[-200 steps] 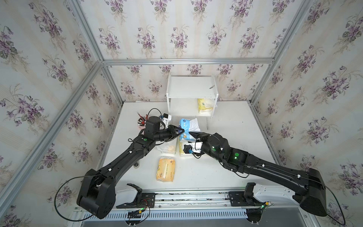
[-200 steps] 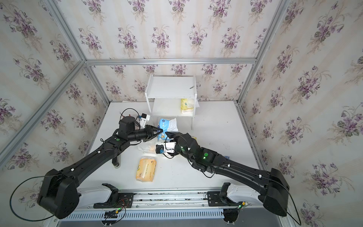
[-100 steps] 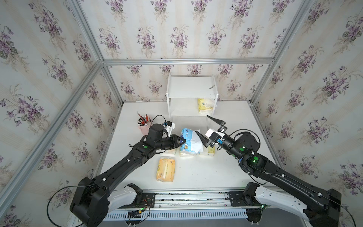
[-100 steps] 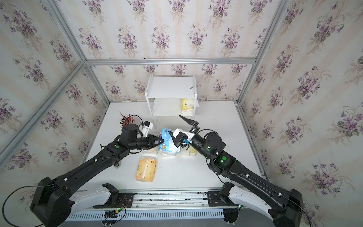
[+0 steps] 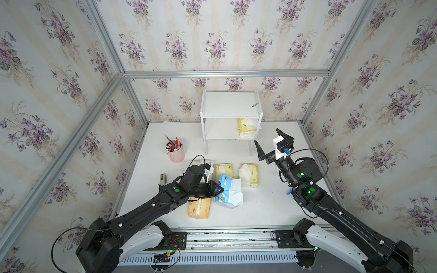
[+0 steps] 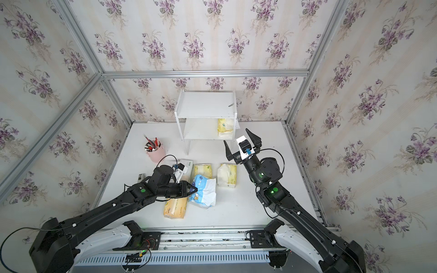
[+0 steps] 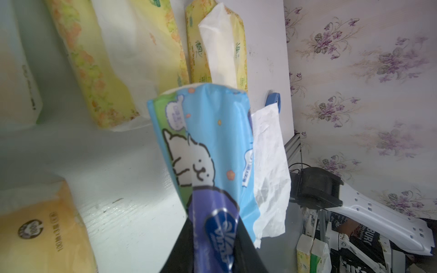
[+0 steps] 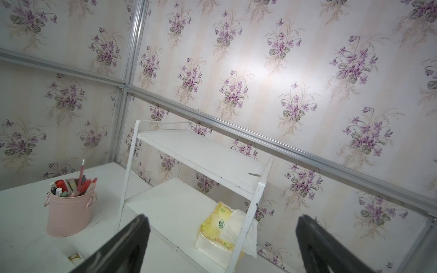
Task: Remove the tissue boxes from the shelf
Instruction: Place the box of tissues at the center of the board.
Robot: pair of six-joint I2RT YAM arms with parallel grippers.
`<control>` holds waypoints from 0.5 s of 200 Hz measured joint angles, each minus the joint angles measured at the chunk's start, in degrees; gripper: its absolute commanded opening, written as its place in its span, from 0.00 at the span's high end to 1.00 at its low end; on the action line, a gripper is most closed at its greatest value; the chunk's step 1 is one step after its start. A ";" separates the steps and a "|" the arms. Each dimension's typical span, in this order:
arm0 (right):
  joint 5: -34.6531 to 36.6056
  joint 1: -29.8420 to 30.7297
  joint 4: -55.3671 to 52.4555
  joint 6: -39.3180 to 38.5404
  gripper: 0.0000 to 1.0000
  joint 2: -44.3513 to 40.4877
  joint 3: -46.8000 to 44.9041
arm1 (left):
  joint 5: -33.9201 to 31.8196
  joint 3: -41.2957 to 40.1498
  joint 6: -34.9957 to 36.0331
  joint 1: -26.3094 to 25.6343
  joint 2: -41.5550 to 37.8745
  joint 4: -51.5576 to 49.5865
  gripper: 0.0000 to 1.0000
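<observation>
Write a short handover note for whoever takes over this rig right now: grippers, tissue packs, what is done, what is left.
Left gripper: shut on one end of the blue-and-white pack, in front of the shelf.
Right gripper: open, empty, raised, facing the shelf.
Done, lying on the table: plain yellow pack, yellow pack with tissue sticking out, orange pack, white pack, partly hidden.
Left: last yellow pack, right end of the lower tier. Release the blue-and-white pack.
</observation>
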 measured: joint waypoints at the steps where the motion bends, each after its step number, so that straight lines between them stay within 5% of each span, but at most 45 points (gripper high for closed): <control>1: 0.00 -0.07 -0.02 0.07 0.00 0.02 -0.04 | -0.04 -0.04 0.00 -0.04 -0.02 -0.07 0.78; 100: 0.98 -0.98 0.28 0.90 0.00 3.34 0.33 | -2.62 -3.52 -1.53 -2.82 3.93 -0.35 0.71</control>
